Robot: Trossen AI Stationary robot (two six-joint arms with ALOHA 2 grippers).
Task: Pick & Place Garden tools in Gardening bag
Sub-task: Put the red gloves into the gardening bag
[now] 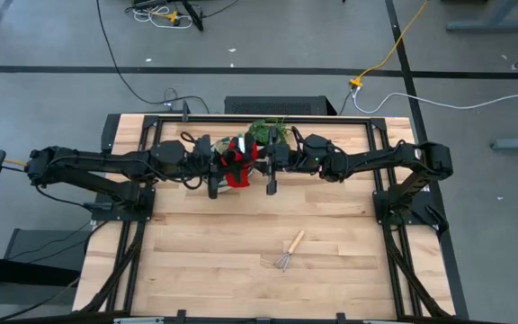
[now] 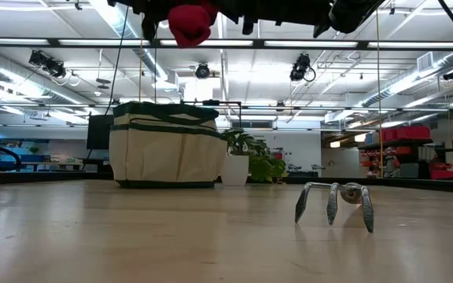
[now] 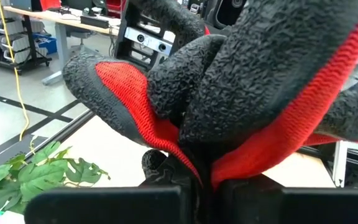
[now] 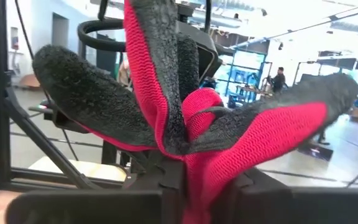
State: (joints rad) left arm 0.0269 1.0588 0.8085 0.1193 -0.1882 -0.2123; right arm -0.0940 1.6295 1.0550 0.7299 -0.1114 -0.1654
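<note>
Red-and-black gloves [image 1: 236, 165] are held aloft over the bag [image 2: 166, 143], between both grippers: the left gripper [image 1: 216, 173] is closed on the fabric and the right gripper is starting to let go. The rake [image 1: 289, 251] lies apart on the table [image 1: 205, 261]. No writing can be read.

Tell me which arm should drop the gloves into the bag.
The left arm: left gripper grips the gloves above the gardening bag, while right gripper is starting to let go.
</note>
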